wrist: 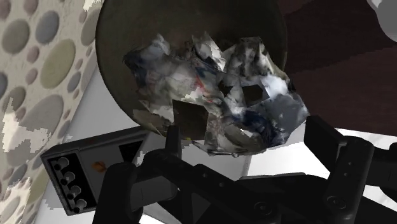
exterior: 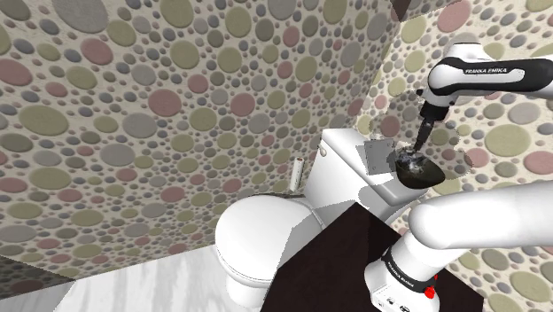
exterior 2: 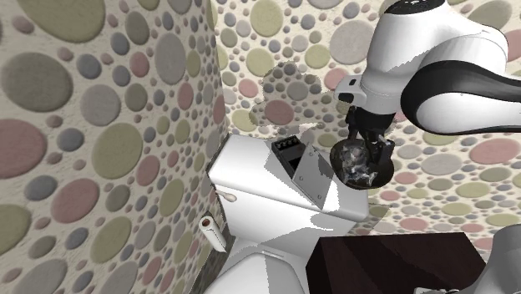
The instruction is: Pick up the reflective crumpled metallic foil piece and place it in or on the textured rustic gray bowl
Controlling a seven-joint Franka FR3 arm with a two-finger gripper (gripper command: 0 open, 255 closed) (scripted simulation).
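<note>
Hovering gripper [wrist: 245, 132] fingers spread apart, apparently clear of foil [wrist: 210, 89] lying in bowl [wrist: 121, 38]; rim cropped.

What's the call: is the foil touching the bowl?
Cannot tell. In the wrist view the foil overlaps the bowl hollow by the pincer, but its underside is hidden.

I have the white Franka arm [exterior: 496, 75] bent high at the elbow, its last link running roughly level, wrist turned straight down. My all-black two-finger gripper [wrist: 245, 133] points downward, its fingers [wrist: 173, 137] standing wide apart.
</note>
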